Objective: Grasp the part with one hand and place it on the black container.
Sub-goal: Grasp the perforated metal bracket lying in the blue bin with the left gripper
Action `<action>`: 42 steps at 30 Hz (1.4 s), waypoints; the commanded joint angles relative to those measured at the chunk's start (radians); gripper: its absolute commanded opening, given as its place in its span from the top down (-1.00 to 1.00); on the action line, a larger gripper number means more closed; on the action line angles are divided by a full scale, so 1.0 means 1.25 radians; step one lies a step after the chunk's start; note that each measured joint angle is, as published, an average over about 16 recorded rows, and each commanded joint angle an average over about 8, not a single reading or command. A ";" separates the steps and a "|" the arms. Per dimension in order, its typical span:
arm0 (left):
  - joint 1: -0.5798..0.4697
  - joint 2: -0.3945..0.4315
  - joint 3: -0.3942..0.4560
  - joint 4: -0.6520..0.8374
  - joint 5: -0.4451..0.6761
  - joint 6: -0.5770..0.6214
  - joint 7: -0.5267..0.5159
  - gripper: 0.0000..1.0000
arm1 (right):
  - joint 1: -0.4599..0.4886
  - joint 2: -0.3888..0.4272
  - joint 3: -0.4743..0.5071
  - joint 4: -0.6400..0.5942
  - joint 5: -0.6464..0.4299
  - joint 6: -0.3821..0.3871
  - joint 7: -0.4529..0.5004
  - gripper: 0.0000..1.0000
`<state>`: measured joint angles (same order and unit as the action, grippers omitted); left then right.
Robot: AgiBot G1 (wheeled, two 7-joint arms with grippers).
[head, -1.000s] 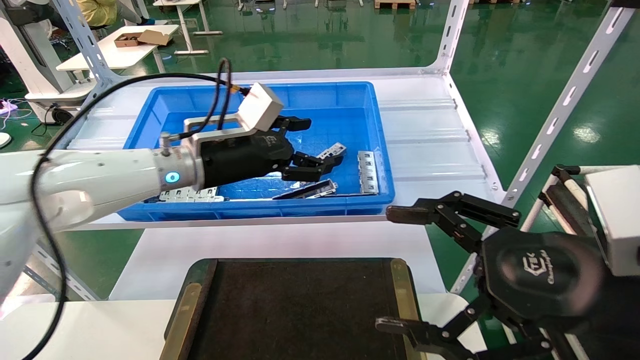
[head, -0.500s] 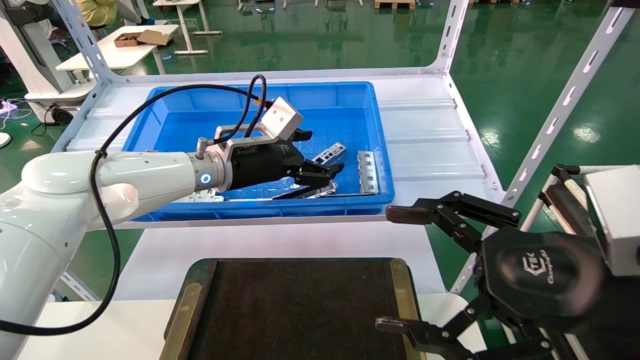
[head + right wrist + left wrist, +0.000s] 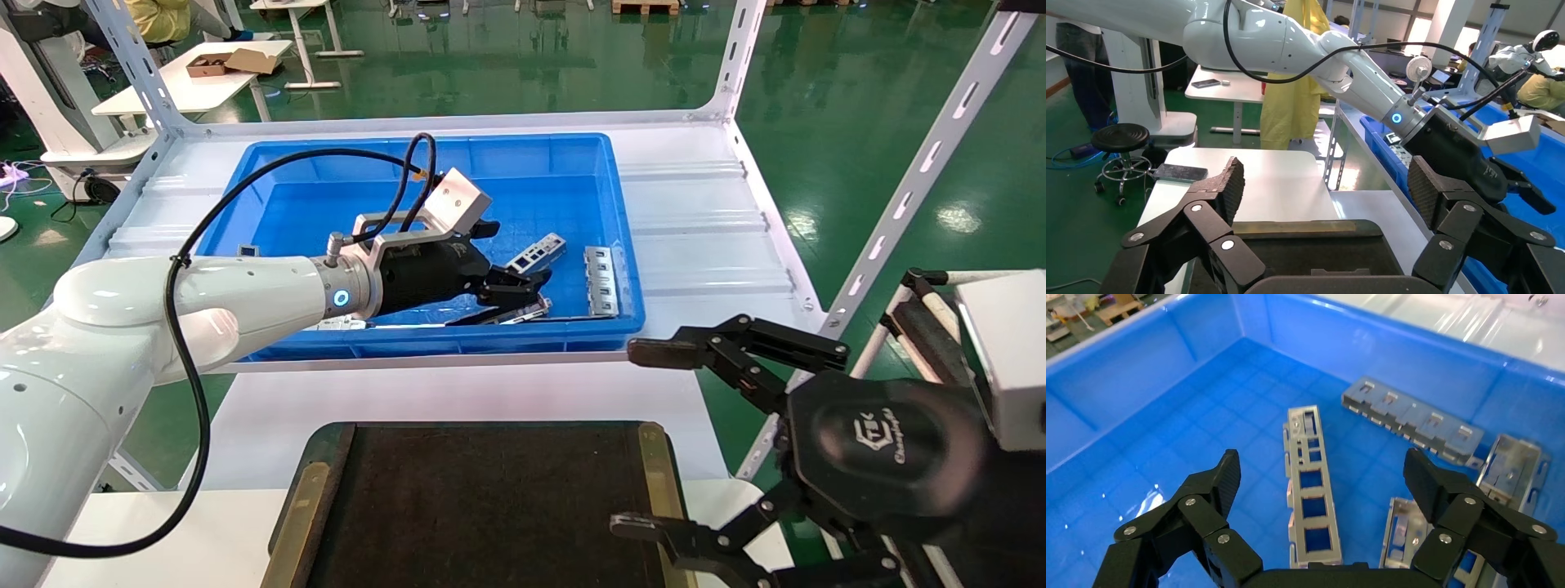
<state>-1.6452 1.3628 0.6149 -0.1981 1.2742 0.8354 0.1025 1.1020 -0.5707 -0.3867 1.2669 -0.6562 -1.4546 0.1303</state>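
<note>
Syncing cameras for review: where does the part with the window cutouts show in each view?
Head view: the part lies in the blue bin, just beyond the left end effector.
Left wrist view: centre, part between the open fingers.
Right wrist view: not visible.
Shared landmark: the blue bin.

Inside the blue bin point(image 3: 1156, 373), the left hand point(image 3: 1321, 478) straddles the part point(image 3: 1310, 490) with open blue floor on one side. Other metal pieces point(image 3: 1413, 419) crowd the other side, nearest one finger point(image 3: 1428, 478).
</note>
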 commanded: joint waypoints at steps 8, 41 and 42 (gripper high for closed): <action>0.003 -0.001 0.039 -0.002 -0.013 -0.033 -0.027 1.00 | 0.000 0.000 0.000 0.000 0.000 0.000 0.000 1.00; -0.002 -0.007 0.123 0.000 -0.086 -0.051 -0.058 1.00 | 0.000 0.000 0.000 0.000 0.000 0.000 0.000 1.00; -0.005 -0.008 0.121 0.000 -0.092 -0.046 -0.056 1.00 | 0.000 0.000 0.000 0.000 0.000 0.000 0.000 1.00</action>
<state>-1.6525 1.3494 0.7617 -0.1954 1.1555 0.7929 0.0385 1.1021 -0.5706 -0.3870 1.2669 -0.6560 -1.4545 0.1302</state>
